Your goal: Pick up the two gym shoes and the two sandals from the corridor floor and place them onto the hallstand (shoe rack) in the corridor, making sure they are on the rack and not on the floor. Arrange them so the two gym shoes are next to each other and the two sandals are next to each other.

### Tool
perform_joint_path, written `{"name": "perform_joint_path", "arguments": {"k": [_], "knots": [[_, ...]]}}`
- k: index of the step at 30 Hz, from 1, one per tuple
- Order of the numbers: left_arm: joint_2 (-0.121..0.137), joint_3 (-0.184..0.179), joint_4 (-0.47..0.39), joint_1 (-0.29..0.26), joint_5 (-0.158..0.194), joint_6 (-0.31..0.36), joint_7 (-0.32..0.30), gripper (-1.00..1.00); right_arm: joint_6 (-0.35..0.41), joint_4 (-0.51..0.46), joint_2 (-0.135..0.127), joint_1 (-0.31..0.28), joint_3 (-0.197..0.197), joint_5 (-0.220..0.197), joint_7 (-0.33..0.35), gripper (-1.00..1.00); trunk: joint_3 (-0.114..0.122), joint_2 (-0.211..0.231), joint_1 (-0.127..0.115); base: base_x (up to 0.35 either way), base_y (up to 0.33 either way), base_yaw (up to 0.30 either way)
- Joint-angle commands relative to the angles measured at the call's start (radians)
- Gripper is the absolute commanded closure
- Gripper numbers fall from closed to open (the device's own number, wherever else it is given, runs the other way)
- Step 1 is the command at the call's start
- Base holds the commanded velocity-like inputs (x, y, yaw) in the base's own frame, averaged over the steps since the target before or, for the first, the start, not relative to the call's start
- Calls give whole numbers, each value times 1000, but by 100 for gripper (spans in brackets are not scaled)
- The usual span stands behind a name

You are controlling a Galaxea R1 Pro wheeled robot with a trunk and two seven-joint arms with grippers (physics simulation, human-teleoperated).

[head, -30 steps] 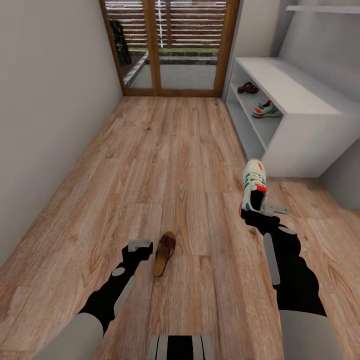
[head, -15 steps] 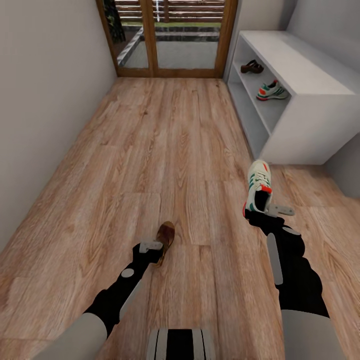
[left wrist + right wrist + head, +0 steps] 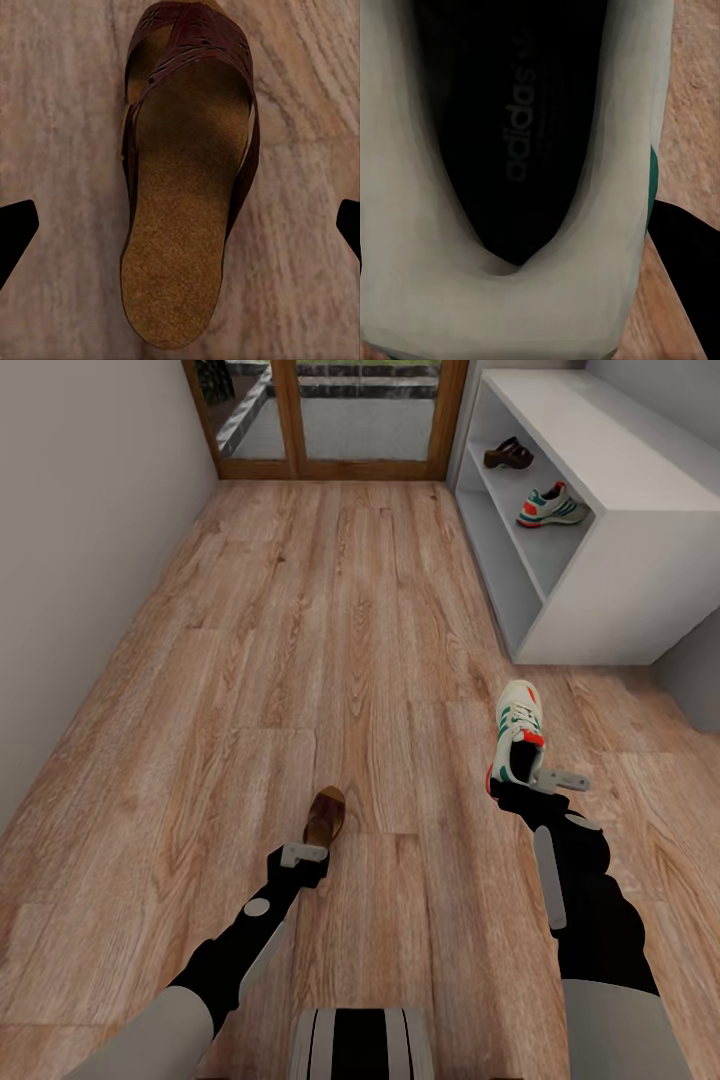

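Running from the lower edge of the head view up to the glass door at the top, the corridor floor [image 3: 330, 620] takes most of the frame, with the hallstand [image 3: 640, 510] standing white at the upper right. On its shelf sit one gym shoe [image 3: 552, 508] and, further back, one sandal [image 3: 508, 454], apart from each other. Two more shoes are in play: the second gym shoe [image 3: 516, 732], right of centre, is carried by the right gripper [image 3: 530, 785], whose fingers are clamped on its heel rim, as the right wrist view suggests with the dark insole close before the lens. The second sandal [image 3: 325, 817] lies flat on the planks just left of centre, toe pointing up the frame.

The left gripper [image 3: 303, 857] hangs over that sandal's heel end, its fingers [image 3: 16, 232] spread wide apart, one at each side edge of the left wrist view and neither touching the leather.

The step in hand looks to be the pickup of the sandal. To do it well, I would lower straight down with the fingers straddling the sole's narrow middle, close across the width rather than the length, and lift before turning toward the rack.

Count: two gym shoes, two sandals, one of each shelved.
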Motion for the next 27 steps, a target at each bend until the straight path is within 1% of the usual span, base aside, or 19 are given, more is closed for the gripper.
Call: {"name": "perform_joint_path", "arguments": {"k": [1, 5, 19, 23, 25, 27], "knots": [[2, -6, 0, -1, 11, -4, 8, -100, 5, -1, 1, -1, -1, -3, -4, 100, -1, 0, 0, 0, 0, -5], [3, -5, -1, -1, 10, -4, 9, -100, 5, -1, 1, -1, 0, -3, -4, 100, -4, 0, 0, 0, 0, -1], [4, -4, -5, -3, 10, -5, 9, -100, 5, -1, 2, -1, 0, -3, -4, 100, -79, -3, 6, 0, 0, 0], [5, -4, -6, -4, 9, -6, 9, -100, 5, -1, 2, -1, 0, -3, -4, 100, -81, -3, 6, 0, 0, 0], [9, -3, -7, -4, -4, -9, 9, -100, 5, -1, 2, -1, 0, -3, -4, 100, -89, -4, 7, 0, 0, 0], [11, -3, -8, -4, -32, -11, 9, -100, 5, -1, 2, -1, 0, -3, -4, 100, -99, -4, 8, 0, 0, 0]]}}
